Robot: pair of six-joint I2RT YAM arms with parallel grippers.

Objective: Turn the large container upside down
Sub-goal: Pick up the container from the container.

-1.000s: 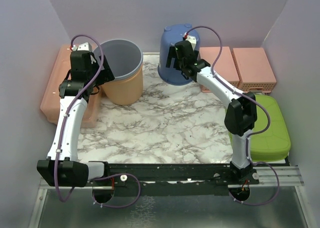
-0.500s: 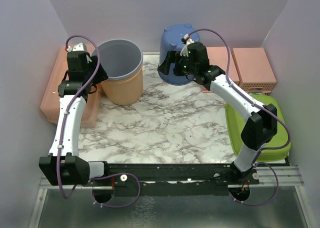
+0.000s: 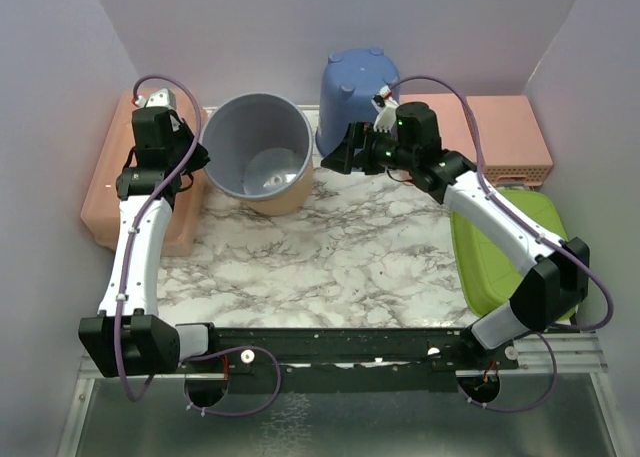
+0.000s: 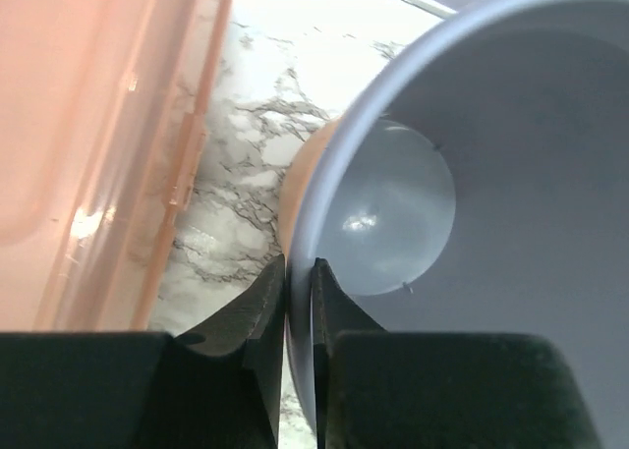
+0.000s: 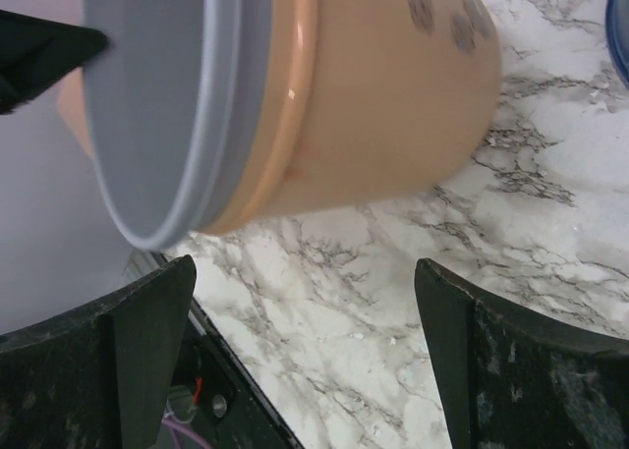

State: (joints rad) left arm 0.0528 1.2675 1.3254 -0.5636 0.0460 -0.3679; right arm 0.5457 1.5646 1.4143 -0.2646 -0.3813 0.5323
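Left gripper is clamped on the left rim of the bucket, one finger inside and one outside, beside a pink box. The table is marble-patterned and the walls pale lilac. The bucket, peach outside with a grey lining and rim, stands at back left, mouth up, long axis tilted toward the front. Right gripper hangs spread wide just right of it, before an upturned blue tub.

Two buckets, four boxes
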